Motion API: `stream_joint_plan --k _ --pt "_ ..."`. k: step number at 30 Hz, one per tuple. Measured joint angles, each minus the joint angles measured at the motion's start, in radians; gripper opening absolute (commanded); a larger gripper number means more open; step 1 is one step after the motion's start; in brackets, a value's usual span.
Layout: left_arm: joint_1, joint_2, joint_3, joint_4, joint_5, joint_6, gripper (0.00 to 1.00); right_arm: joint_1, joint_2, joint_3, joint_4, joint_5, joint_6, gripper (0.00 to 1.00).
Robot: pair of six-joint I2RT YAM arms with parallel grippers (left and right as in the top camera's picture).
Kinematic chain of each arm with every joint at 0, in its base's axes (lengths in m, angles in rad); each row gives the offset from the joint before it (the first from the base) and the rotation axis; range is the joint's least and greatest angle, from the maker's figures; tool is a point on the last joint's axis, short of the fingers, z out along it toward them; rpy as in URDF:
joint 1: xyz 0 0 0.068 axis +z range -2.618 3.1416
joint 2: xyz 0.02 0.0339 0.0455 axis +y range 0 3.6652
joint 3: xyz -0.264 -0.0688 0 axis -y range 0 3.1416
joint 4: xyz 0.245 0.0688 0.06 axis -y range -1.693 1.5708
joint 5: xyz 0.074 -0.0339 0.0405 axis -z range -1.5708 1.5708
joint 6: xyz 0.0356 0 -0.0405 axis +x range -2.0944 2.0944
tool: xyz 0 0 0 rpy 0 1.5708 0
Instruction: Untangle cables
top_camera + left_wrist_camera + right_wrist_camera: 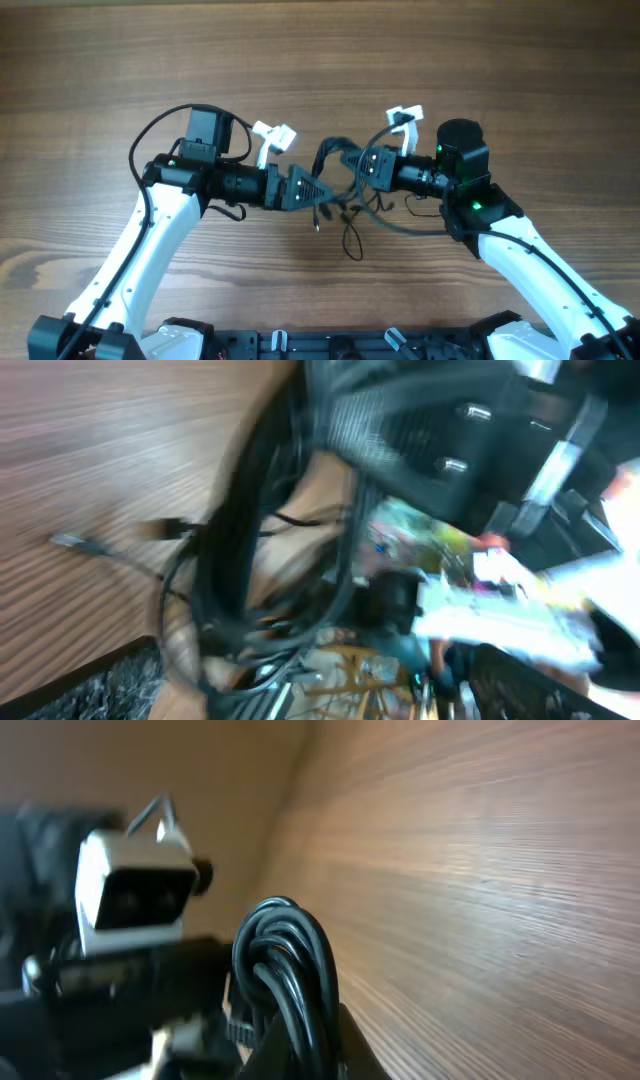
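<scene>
While the right gripper (352,160) is clamping the limp, light cables (345,210), a six-o'clock loop (352,243) is likely offering hold; left gripper (322,190) open.

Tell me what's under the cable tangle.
Wooden table shows through loops of the cables, and a plug end hangs above it. Whatever sits beneath the dense knot is covered.

Brown wood-grain table (100,60) under soft, even light
</scene>
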Motion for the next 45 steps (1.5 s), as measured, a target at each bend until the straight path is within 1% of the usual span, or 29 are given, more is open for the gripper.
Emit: stream_joint_plan --k 3,5,8,9,13,14,15,16,18,20,21,22,23,24,25,26,28,31,34,35,37,38,41,43,45 --pt "0.000 0.000 0.000 0.031 -0.183 -0.203 1.00 0.000 0.000 0.000 0.012 0.042 0.100 0.04" --pt "0.000 0.000 0.002 0.073 -0.246 -0.287 1.00 0.000 0.000 0.000 0.013 0.055 0.166 0.04" --pt "-0.010 0.000 0.002 0.135 -0.289 -0.349 0.92 0.000 0.000 0.000 0.015 0.059 0.219 0.04" --pt "-0.019 0.000 0.002 0.154 -0.298 -0.369 0.87 0.000 0.000 0.000 0.015 0.059 0.234 0.04" --pt "-0.064 0.000 0.002 0.223 -0.310 -0.462 0.74 0.000 0.000 0.000 0.016 0.066 0.266 0.04" --pt "-0.077 0.000 0.002 0.240 -0.312 -0.487 0.65 0.000 0.000 0.000 0.017 0.072 0.270 0.04" --pt "-0.092 0.000 0.002 0.258 -0.313 -0.510 0.52 0.000 0.000 0.000 0.018 0.078 0.271 0.04" --pt "-0.111 0.000 0.002 0.273 -0.314 -0.542 0.32 0.000 0.000 0.000 0.019 0.083 0.274 0.04" --pt "-0.140 0.000 0.003 0.288 -0.317 -0.578 0.04 0.000 0.000 0.000 0.020 0.089 0.275 0.04" --pt "-0.159 0.000 0.003 0.291 -0.321 -0.591 0.04 -0.001 0.000 0.000 0.022 0.095 0.277 0.06" --pt "-0.170 0.000 0.003 0.293 -0.328 -0.595 0.04 -0.002 0.000 0.000 0.021 0.097 0.277 0.11" --pt "-0.174 0.000 0.003 0.292 -0.334 -0.595 0.04 -0.002 0.000 0.000 0.021 0.097 0.270 0.26" --pt "-0.175 0.000 0.003 0.291 -0.342 -0.595 0.04 -0.002 0.000 0.000 0.021 0.097 0.255 0.44" --pt "-0.175 0.000 0.003 0.287 -0.358 -0.594 0.04 -0.002 0.000 0.000 0.021 0.096 0.234 0.88" --pt "-0.175 0.000 0.003 0.279 -0.375 -0.587 0.04 -0.002 0.000 0.000 0.017 0.096 0.198 1.00" --pt "-0.175 0.000 0.004 0.256 -0.400 -0.565 0.04 -0.002 0.000 0.000 0.010 0.096 0.166 1.00" --pt "-0.170 0.000 0.004 0.222 -0.418 -0.516 0.04 -0.007 0.000 0.001 -0.019 0.091 0.038 1.00" --pt "-0.118 -0.003 0.006 0.060 -0.438 -0.355 0.04 -0.054 0.000 0.001 -0.069 0.062 -0.185 1.00" --pt "-0.064 -0.037 0.005 -0.063 -0.450 -0.203 0.04 -0.129 -0.001 0.001 -0.055 -0.064 -0.367 1.00" --pt "-0.056 -0.051 0.005 -0.075 -0.451 -0.161 0.04 -0.146 -0.001 0.001 -0.049 -0.109 -0.415 1.00" --pt "-0.053 -0.074 0.005 -0.084 -0.441 -0.102 0.04 -0.162 -0.002 0.001 -0.045 -0.177 -0.483 1.00" --pt "-0.053 -0.087 0.005 -0.085 -0.417 -0.057 0.04 -0.163 -0.002 0.001 -0.045 -0.211 -0.516 1.00" --pt "-0.053 -0.092 0.005 -0.089 -0.344 0.025 0.04 -0.162 -0.002 0.001 -0.040 -0.282 -0.570 1.00" --pt "-0.053 -0.092 0.005 -0.091 -0.316 0.053 0.04 -0.162 -0.002 0.001 -0.037 -0.327 -0.589 0.95" --pt "-0.053 -0.092 0.005 -0.089 -0.296 0.073 0.04 -0.162 -0.002 0.001 -0.037 -0.367 -0.601 0.95"
